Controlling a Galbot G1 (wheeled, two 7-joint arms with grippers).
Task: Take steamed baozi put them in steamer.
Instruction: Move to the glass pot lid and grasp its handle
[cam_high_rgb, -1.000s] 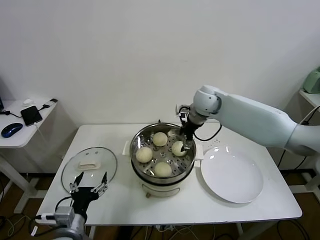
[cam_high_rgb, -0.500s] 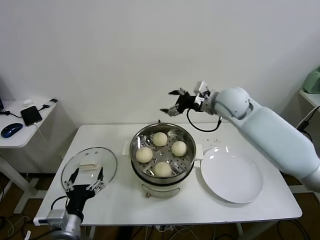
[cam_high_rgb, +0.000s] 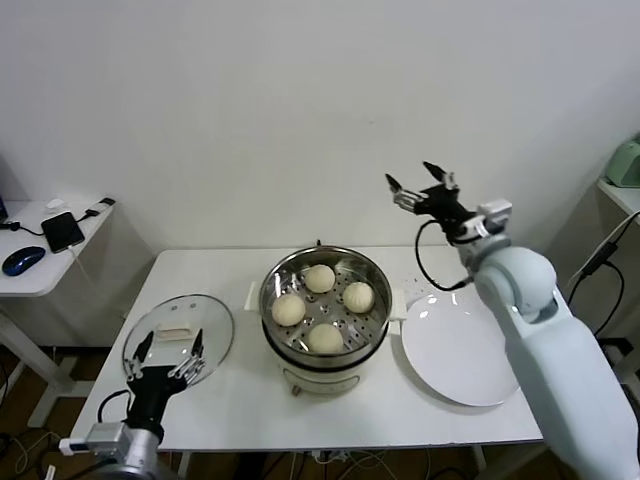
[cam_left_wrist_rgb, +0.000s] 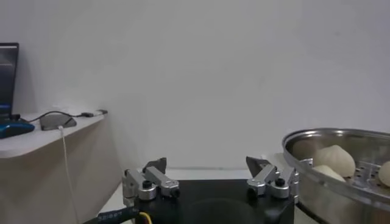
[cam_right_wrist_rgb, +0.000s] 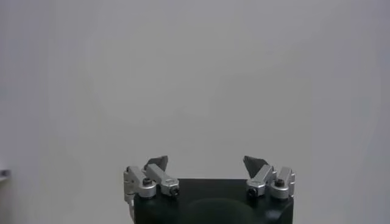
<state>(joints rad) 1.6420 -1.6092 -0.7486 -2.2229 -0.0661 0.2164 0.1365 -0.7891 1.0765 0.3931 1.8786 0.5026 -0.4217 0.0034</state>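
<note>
Steamed baozi: we count four steamed baozi (cam_high_rgb: 323, 307) lying on the perforated tray inside the steamer (cam_high_rgb: 325, 345), one at the far side, one left, one right, one near; none touches a gripper
Steamer: it stands mid-table on its white base, uncovered; its steel rim (cam_left_wrist_rgb: 341, 176) shows in the left wrist view with three buns inside
Plate: the white plate (cam_high_rgb: 464, 348) sits just right of the steamer and carries no bun
Lid: the glass lid (cam_high_rgb: 178, 334) lies flat on the table (cam_high_rgb: 400, 420), to the left of the steamer
Right gripper: the right gripper (cam_high_rgb: 420, 189) is raised high, up and to the right of the steamer, well apart from it and pointing at the wall; its fingers are spread wide and grasp nothing, as the right wrist view (cam_right_wrist_rgb: 207, 176) confirms
Left gripper: the left gripper (cam_high_rgb: 165, 352) hangs low at the near left, over the near edge of the lid, fingers released and empty (cam_left_wrist_rgb: 210, 179)
Step in hand: we judge the loading done, since every bun is in the steamer and the plate is bare
Next move: in our view nothing is left to carry; if covering were wanted, the left gripper is closest to the lid and would need a grip on its handle
</note>
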